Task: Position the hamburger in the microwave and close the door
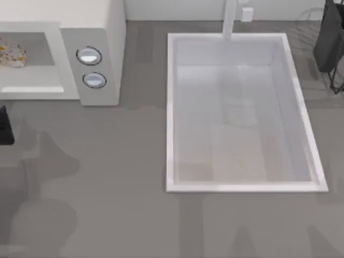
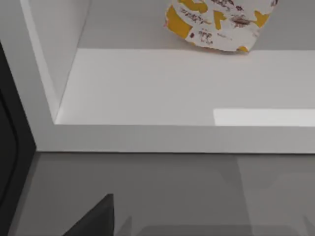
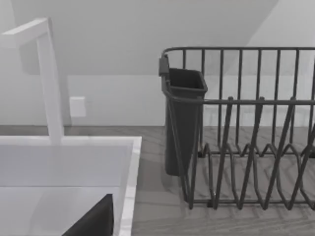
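Observation:
The hamburger (image 1: 11, 54) lies inside the grey cavity of the off-white microwave (image 1: 113, 32) at the table's back left. Close up in the left wrist view, the hamburger (image 2: 216, 24) rests at the back of the white cavity floor (image 2: 147, 83). A dark panel (image 2: 12, 147) stands beside the cavity's opening; it looks like the open door seen edge-on. My left gripper (image 1: 4, 126) hovers just in front of the microwave, at the left edge of the top view, holding nothing that I can see. A dark part of my right gripper (image 3: 93, 221) hangs over the sink's rim.
Two round knobs (image 1: 90, 56) sit on the microwave's side panel. A white sink basin (image 1: 242, 113) with a tap (image 1: 231, 19) fills the middle right. A dark dish rack (image 3: 246, 147) with a cutlery cup (image 3: 182, 118) stands at the back right.

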You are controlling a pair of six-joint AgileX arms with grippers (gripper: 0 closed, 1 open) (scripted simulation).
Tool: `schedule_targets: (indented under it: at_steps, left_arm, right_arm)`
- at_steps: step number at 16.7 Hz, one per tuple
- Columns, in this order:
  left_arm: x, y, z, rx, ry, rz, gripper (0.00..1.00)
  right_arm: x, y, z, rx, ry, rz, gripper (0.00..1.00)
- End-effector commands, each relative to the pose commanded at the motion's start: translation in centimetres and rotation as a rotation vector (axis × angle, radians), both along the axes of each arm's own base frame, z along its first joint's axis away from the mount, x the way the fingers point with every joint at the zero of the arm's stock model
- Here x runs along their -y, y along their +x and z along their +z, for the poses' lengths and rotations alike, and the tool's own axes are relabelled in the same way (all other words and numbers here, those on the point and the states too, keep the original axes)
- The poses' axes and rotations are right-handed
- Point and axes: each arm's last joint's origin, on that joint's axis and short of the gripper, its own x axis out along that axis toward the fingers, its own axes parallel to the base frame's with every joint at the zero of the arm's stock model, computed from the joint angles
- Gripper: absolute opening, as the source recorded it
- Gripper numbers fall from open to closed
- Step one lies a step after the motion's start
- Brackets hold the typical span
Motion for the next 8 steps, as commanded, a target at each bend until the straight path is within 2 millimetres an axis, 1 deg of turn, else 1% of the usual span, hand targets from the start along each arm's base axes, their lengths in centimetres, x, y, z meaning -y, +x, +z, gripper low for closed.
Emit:
schedule_targets:
  at_steps: [5, 8]
  left_arm:
    - [0.1, -0.1, 4.3, -0.043, -0.015, -0.004, 1.00]
    - [0.2, -0.4, 7.0, -0.025, -0.009, -0.004, 1.00]
  right_arm:
    - [0.0, 0.0, 0.0, 0.000, 0.000, 0.000, 1.00]
    - [0.0, 0.0, 0.0, 0.000, 0.000, 0.000, 1.00]
